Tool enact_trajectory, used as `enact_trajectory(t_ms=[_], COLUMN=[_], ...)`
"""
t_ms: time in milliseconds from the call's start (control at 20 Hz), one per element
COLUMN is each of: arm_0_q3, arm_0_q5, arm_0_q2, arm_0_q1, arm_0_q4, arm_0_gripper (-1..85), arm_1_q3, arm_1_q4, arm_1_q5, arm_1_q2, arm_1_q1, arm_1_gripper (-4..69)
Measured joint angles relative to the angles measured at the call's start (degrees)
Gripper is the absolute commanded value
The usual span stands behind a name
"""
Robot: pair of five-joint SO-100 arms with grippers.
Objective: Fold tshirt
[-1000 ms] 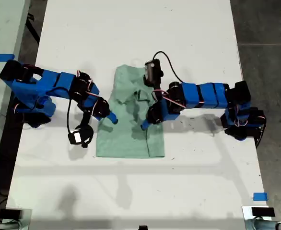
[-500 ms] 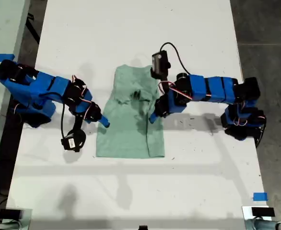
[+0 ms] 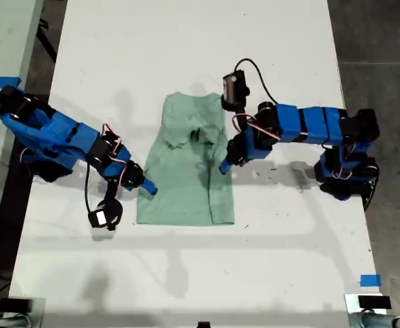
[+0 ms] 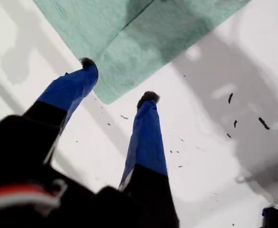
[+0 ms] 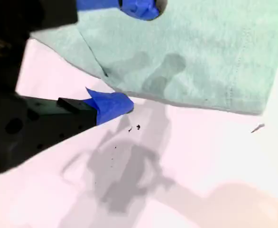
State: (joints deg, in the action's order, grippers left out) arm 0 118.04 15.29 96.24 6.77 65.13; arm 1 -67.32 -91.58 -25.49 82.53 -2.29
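Observation:
The pale mint-green tshirt (image 3: 186, 164) lies flat on the white table (image 3: 186, 41), folded into a tall narrow shape. My first gripper (image 3: 224, 167) is at the shirt's edge on the exterior view's right. It is open (image 4: 117, 80), and a corner of the cloth (image 4: 129, 42) lies just past its fingertips. My second gripper (image 3: 149, 188) is at the shirt's edge on the exterior view's left, also open (image 5: 132, 56). One of its fingers (image 5: 141, 7) is over the cloth (image 5: 196, 52), the other (image 5: 113, 105) over bare table. Neither holds anything.
Small dark specks (image 3: 258, 174) dot the table by the first arm. Blue tape marks (image 3: 369, 280) sit near the table's lower corner on the exterior view's right. Dark floor (image 3: 384, 41) borders the table on that side.
Both grippers have drawn outward from over the shirt to its side edges: the first toward the exterior view's right, the second toward its lower left. The shirt has stayed put.

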Motion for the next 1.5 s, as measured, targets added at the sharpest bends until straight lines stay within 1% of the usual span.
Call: enact_trajectory(t_ms=[100,450,650,700,850,900,950,1150,1250,1400,1500], arm_0_q3=[0.09,0.09,0.09,0.0,-0.09,-0.18,-0.26,-0.26,-0.09,-1.23,-6.24], arm_0_q5=[0.35,0.26,0.0,0.0,0.0,0.0,0.0,0.35,1.05,3.08,3.43], arm_0_q2=[-2.29,-8.44,-13.45,-14.15,-14.24,-14.24,-14.24,-14.15,-12.83,-8.96,-8.53], arm_0_q1=[0.18,-0.18,-1.23,-1.23,-1.85,-1.85,-2.11,-2.46,-2.46,-2.37,-2.2], arm_0_q4=[-1.85,-3.52,-6.06,-6.42,-6.94,-8.17,-8.61,-8.61,-5.71,4.13,10.28], arm_0_gripper=[27.1,24.6,23.3,20.7,4.9,2.0,0.0,0.0,0.0,0.0,0.0], arm_1_q3=[0.0,-1.05,-4.31,-5.1,-7.47,-8.09,-8.44,-10.99,-11.95,-13.71,-14.24], arm_1_q4=[0.0,0.18,1.85,2.11,3.25,3.69,3.87,5.01,5.54,6.59,7.21], arm_1_q5=[0.0,0.0,0.18,0.18,0.44,0.44,0.62,0.97,1.23,2.02,2.11], arm_1_q2=[0.0,0.79,3.87,4.48,6.5,6.94,7.12,8.53,8.7,10.28,10.46], arm_1_q1=[0.0,0.09,1.05,1.05,1.05,1.05,1.05,1.05,1.05,2.02,2.11], arm_1_gripper=[21.0,20.8,20.5,20.4,20.4,20.4,20.4,20.2,20.1,20.1,20.0])
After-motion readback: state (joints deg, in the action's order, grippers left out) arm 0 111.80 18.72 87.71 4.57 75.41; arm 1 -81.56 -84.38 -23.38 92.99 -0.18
